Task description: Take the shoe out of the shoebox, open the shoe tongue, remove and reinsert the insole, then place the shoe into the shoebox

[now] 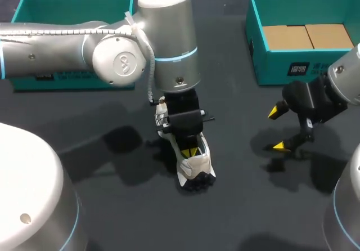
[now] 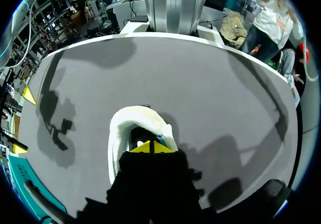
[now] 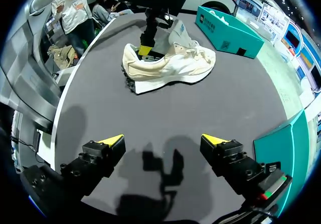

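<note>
1. Head view: one shoe (image 1: 197, 164) is seen standing on the table (image 1: 140, 217), outside the boxes. Two boxes are counted, a left shoebox (image 1: 67, 9) and a right shoebox (image 1: 270, 65). The left hand (image 1: 190, 151) is lowered into the shoe's opening. The right hand (image 1: 277, 129) is held spread and empty, well apart from the shoe.
2. Left wrist view: the left hand's tips are seen pressed together inside the heel opening. Whether the insole is pinched cannot be told.
3. Right wrist view: the single shoe is noted upright on its sole, ahead of the right hand's parted fingers.
4. Judgement: the insole step is taken to be in hand. A steady upward pull is called for next, and the shoe probably needs bracing.
</note>
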Controlling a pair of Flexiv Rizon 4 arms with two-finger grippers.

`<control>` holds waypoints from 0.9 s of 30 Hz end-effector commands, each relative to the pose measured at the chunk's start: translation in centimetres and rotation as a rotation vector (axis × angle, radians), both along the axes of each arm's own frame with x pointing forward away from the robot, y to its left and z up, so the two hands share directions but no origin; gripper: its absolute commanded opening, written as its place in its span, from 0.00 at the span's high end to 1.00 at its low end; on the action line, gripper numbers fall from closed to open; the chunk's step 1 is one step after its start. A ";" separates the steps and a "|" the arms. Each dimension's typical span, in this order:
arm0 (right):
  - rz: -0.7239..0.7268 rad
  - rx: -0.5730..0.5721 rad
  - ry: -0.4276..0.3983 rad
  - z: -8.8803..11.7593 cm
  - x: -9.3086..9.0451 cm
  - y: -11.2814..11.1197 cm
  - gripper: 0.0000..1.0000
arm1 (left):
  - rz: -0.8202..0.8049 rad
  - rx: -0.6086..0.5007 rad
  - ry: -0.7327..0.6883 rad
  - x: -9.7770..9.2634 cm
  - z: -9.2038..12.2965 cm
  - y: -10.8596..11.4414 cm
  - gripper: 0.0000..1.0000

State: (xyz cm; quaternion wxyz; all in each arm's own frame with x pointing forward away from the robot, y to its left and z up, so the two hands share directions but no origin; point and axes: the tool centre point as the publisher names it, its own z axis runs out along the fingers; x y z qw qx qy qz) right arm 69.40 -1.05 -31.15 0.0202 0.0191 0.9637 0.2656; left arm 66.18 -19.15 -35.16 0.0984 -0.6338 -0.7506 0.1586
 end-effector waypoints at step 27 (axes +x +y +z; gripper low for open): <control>-0.001 -0.002 -0.002 0.0 -0.1 0.0 0.00 | -0.002 0.199 -0.187 1.5 -1.2 0.2 1.00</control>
